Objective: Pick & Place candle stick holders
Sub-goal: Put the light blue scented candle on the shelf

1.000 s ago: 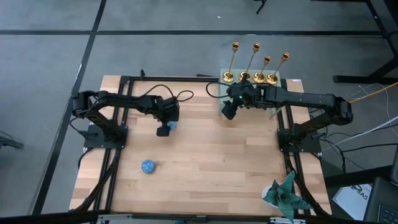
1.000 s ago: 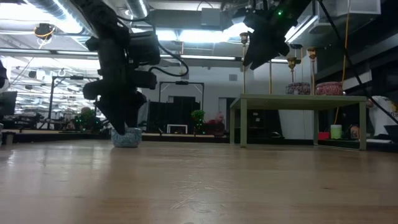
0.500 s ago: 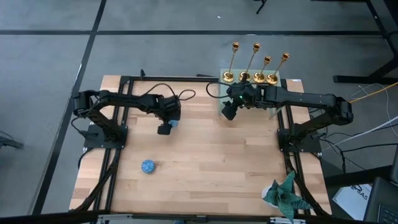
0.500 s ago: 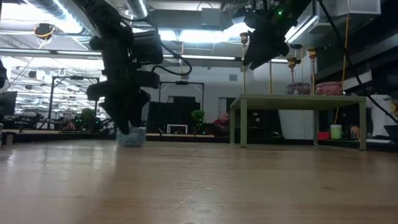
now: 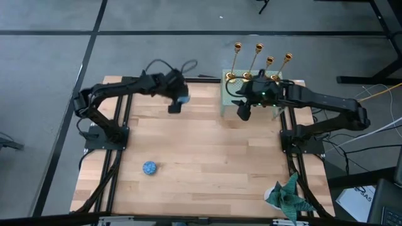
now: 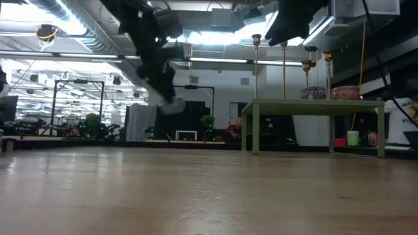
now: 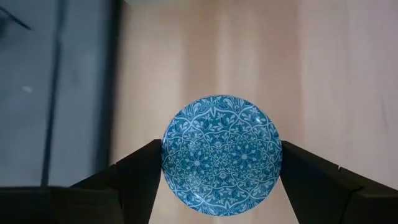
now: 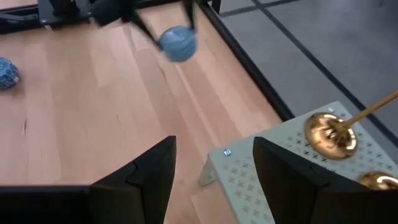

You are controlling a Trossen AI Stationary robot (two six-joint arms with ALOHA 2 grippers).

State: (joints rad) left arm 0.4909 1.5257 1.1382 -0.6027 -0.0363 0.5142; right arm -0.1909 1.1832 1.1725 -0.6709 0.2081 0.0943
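Observation:
Four gold candle stick holders (image 5: 261,69) stand in a row by their round bases on a small grey-green perforated stand (image 5: 225,95) at the table's far right. They also show in the low view (image 6: 283,46), and two bases show in the right wrist view (image 8: 329,132). My right gripper (image 5: 244,113) is open and empty, raised just beside the stand's near left corner. My left gripper (image 5: 175,105) is shut on a round blue patterned tin (image 7: 221,155), held high near the table's far edge, left of the stand. My left gripper pinches the blue patterned tin by two opposite sides (image 7: 169,155) between its two fingers. The fingers slant downward. The tin is lifted clear of the table (image 6: 171,106).
A second round blue patterned tin stands on the table at the near left. A crumpled green cloth (image 5: 287,196) lies at the near right corner. Dark frame rails (image 5: 119,157) run along the left and right sides.
My left gripper has lifted the blue tin off the table and carried it up, toward the far edge and a little to the right. My right gripper has risen and gone a little toward the right, closer to the stand.

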